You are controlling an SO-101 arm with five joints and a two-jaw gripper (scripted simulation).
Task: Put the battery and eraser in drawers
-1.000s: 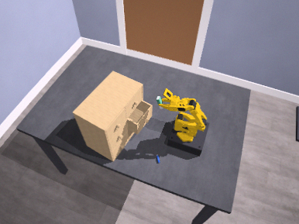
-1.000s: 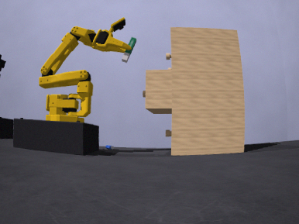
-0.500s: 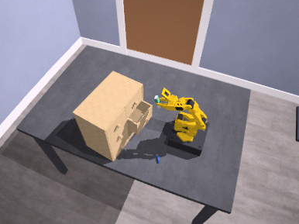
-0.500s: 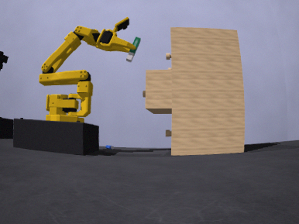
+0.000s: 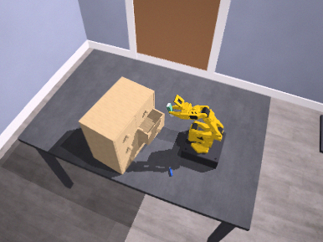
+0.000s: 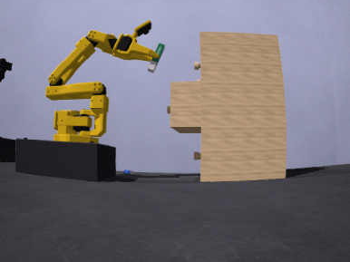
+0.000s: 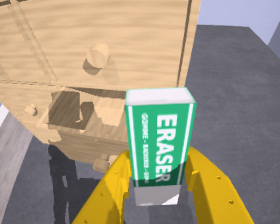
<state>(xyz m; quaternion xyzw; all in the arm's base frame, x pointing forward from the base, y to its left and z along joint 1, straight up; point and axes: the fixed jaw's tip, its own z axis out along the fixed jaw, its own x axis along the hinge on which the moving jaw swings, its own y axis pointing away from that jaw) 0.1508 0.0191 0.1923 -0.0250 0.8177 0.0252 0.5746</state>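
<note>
The eraser (image 5: 169,107) (image 6: 160,50) (image 7: 157,140) is a slim block in a bright green sleeve, with one bare white end sticking out. Thin white stripes run along the sleeve's long edges, and "ERASER" is printed lengthwise in bold white capitals beside smaller lettering that begins "GOMME". The claw (image 5: 171,110) (image 6: 157,57) (image 7: 158,167) is clamped on it, a finger against each narrow side. From the side the eraser tilts, its upper end leaning toward the wooden chest (image 5: 115,101) (image 6: 242,108) (image 7: 135,30). It is up in the air in front of the chest, higher than the pulled-out right drawer (image 5: 156,131) (image 6: 186,105) (image 7: 85,141) of the middle row. A small blue object (image 5: 171,172) (image 6: 128,171) lies on the dark desk (image 5: 226,196) (image 6: 181,221) (image 7: 235,80).
</note>
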